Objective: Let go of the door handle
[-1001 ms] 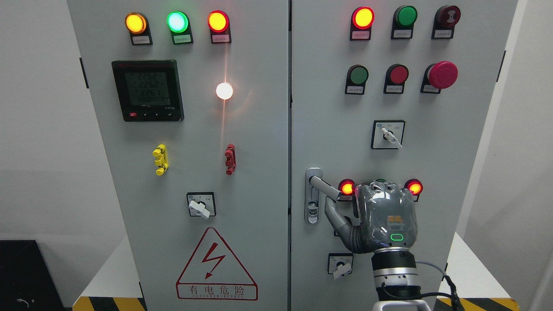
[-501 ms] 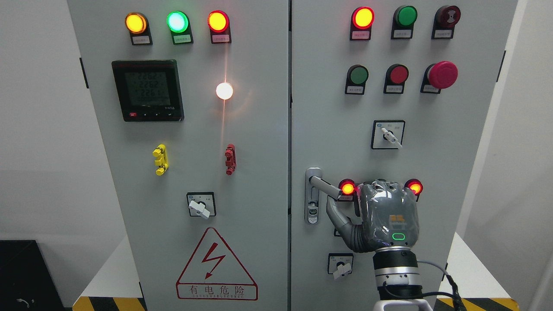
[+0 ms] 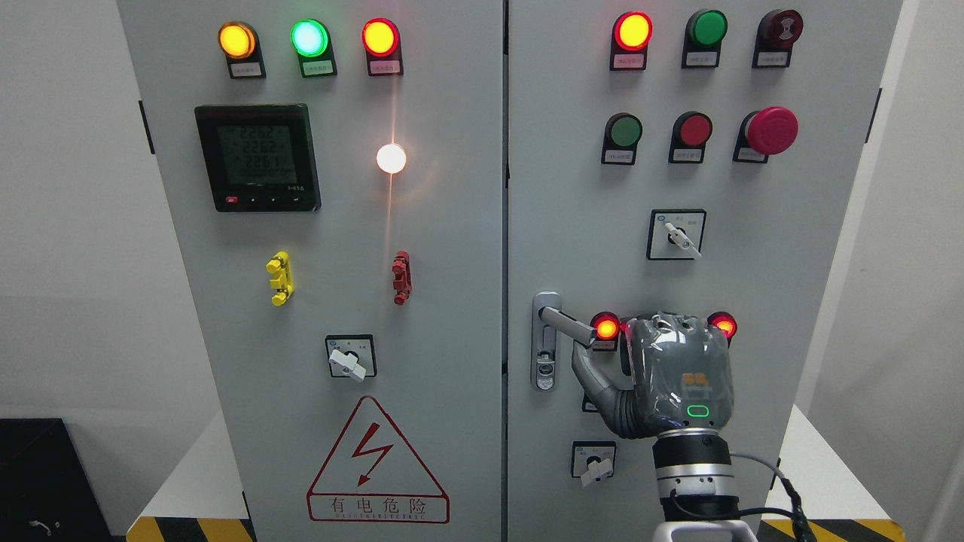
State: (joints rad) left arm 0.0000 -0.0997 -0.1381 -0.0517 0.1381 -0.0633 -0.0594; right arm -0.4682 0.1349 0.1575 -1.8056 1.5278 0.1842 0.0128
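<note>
While the right hand (image 3: pixel 674 376) hides its fingers, thumb just under the door handle (image 3: pixel 566 324), grip cannot be told; handle juts left of hand. Advice: uncurl fully, withdraw straight back.

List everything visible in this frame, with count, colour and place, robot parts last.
Cabinet: one, grey, two doors, fills the view.
Left door lamps: three along the top, amber, green, red; one white below.
Meter: one, black, upper left door.
Clips: one yellow, one red, mid left door.
Rotary switches: three, white knobs, left door, right door middle and bottom.
Warning triangle: one, red, lower left door.
Right door buttons: lit red, two green, dark red, red mushroom.
Door handle: one, silver, right door's left edge.
Right hand: grey, low on the right door; whether it grips the handle is hidden.
</note>
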